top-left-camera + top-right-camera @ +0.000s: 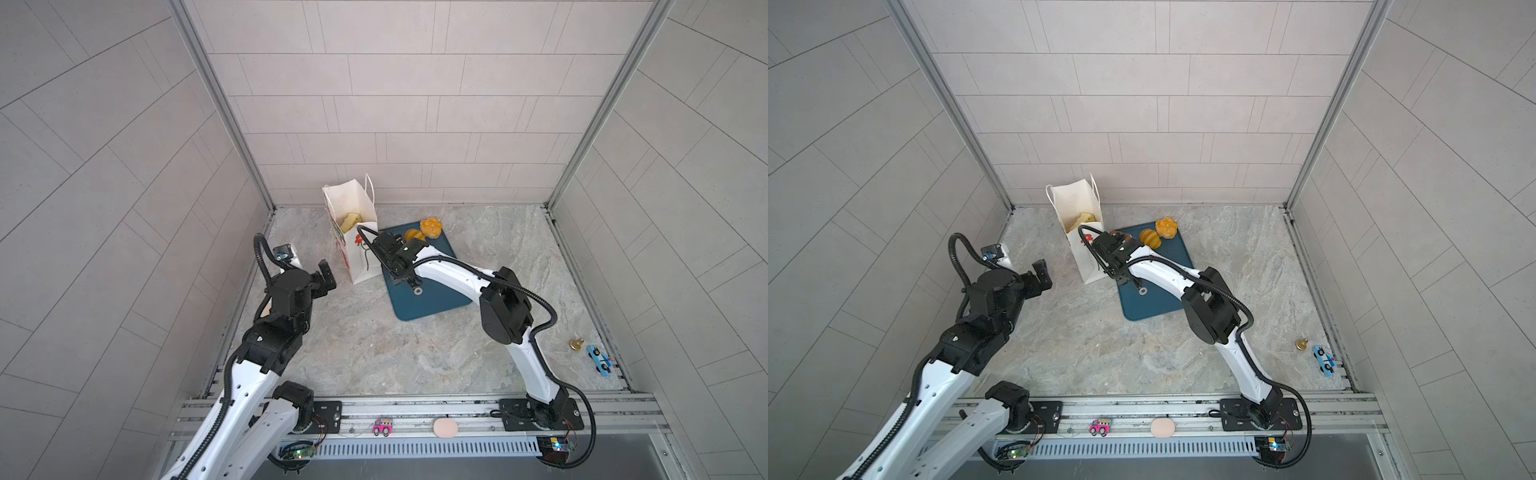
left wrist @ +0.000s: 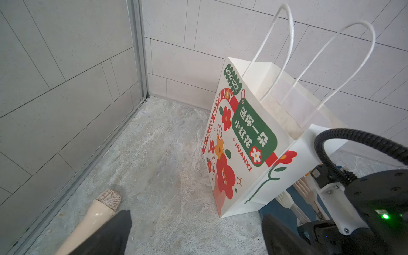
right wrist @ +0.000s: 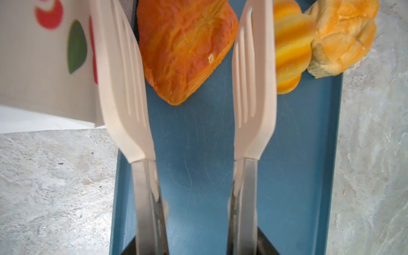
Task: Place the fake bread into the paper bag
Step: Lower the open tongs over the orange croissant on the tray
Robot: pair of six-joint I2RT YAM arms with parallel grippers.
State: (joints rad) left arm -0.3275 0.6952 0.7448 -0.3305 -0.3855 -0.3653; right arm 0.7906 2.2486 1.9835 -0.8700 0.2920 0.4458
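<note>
Marble tabletop; right tool half-open astride reddish loaf on blue tray; left tool wide, empty.

Far end of the triangular loaf beyond the right wrist view's edge.

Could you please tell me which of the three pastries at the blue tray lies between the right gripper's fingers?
The reddish-brown triangular loaf; the striped roll and knobbly bun lie outside them.
</note>
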